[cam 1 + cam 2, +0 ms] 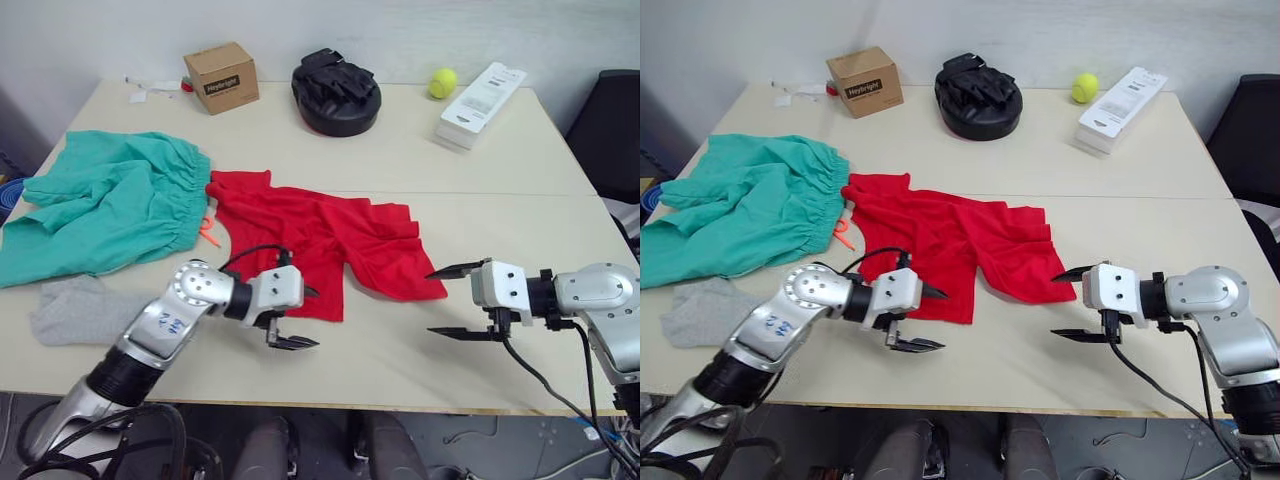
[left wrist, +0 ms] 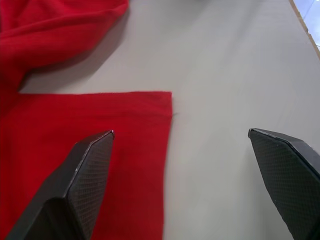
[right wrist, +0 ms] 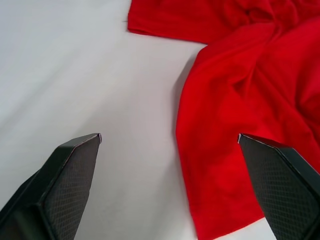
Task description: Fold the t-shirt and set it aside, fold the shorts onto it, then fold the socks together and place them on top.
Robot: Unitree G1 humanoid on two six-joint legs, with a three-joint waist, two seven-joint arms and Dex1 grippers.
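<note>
Lying crumpled mid-tabletop (image 1: 400, 165), red t-shirt (image 1: 310, 235): near hem corner under left end effector (image 1: 296, 317), spread wide, empty; sleeve edge beside right end effector (image 1: 448, 302), equally wide, empty. Head views add teal shorts (image 1: 105, 205) and grey socks (image 1: 75, 308) at left.

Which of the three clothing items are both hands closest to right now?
The red t-shirt: both open hands, left hand and right hand, flank its near corners. The teal shorts and grey socks lie farther left.
</note>
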